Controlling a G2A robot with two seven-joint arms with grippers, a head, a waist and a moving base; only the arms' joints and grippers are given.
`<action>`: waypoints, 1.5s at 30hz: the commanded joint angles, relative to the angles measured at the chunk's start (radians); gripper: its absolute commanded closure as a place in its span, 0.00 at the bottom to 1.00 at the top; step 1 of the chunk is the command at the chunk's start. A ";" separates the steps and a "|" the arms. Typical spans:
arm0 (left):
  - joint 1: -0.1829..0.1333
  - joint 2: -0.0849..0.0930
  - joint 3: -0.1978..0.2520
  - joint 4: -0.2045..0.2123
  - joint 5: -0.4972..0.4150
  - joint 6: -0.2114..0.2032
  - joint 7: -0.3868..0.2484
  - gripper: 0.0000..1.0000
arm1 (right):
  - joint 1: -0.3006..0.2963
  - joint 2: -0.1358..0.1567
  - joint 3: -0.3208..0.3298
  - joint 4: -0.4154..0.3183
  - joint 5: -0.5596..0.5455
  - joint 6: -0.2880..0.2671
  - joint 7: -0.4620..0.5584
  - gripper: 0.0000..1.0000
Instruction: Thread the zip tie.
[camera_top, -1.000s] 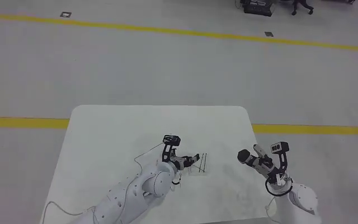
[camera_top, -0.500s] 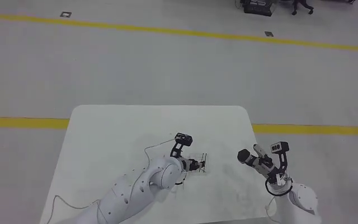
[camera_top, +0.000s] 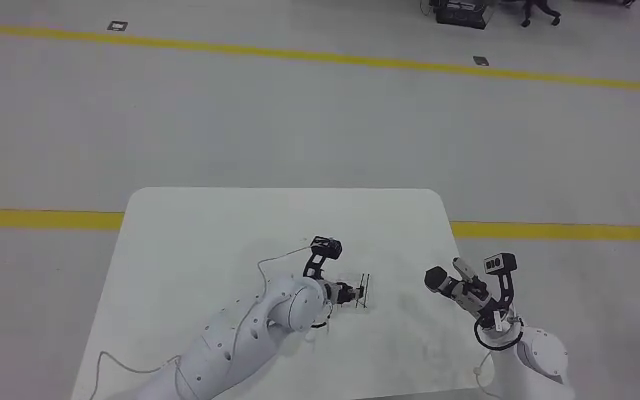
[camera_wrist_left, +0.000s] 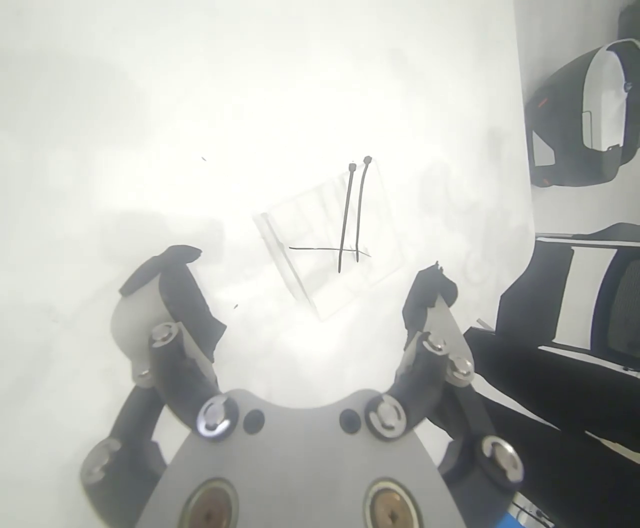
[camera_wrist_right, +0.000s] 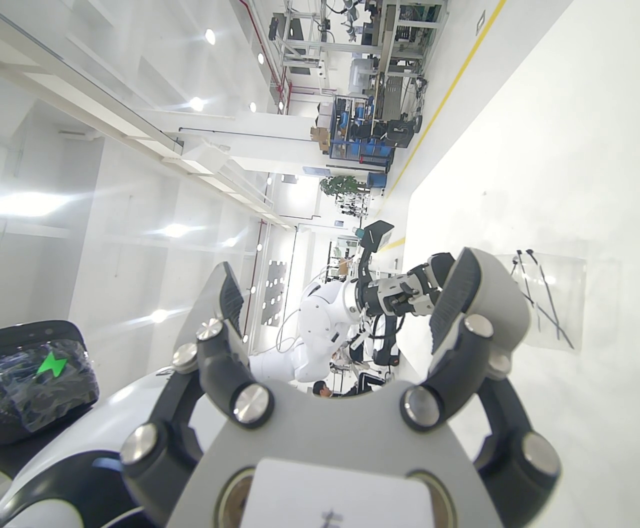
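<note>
Your left tool is sitting with its fingers spread wide and nothing between them, hanging just short of a clear sheet on the white surface. The zip ties are lying on that sheet. Two of them are running side by side with their heads at the far end, and a thinner strand is crossing them near their tails. From above, the left tool is sitting just beside the zip ties, near the middle of the surface (whether a fingertip is touching the sheet, you cannot tell).

Your right tool is also standing spread and empty, and it is facing the other arm. In the top view the right tool is sitting toward the surface's right edge, well apart from the ties. Past its ribbed finger, the zip ties are showing on the clear sheet.

Farther off, yellow lines are running across the grey floor. Racks of equipment and a potted plant are standing in the room behind.

As for marks, a black pack is showing a green lightning bolt, and the print on the right tool's base label is too small to make out.
</note>
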 joint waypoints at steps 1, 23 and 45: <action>-0.007 -0.007 -0.010 0.015 0.010 0.000 -0.008 0.00 | 0.000 0.000 0.000 0.000 0.000 0.000 0.000 0.00; 0.013 -0.122 -0.094 0.112 0.236 0.000 -0.103 0.00 | 0.000 0.000 0.000 0.000 0.000 0.000 0.000 0.00; 0.014 -0.248 -0.216 0.212 0.390 0.000 -0.279 0.61 | 0.000 0.000 0.000 0.000 0.000 0.000 0.000 0.00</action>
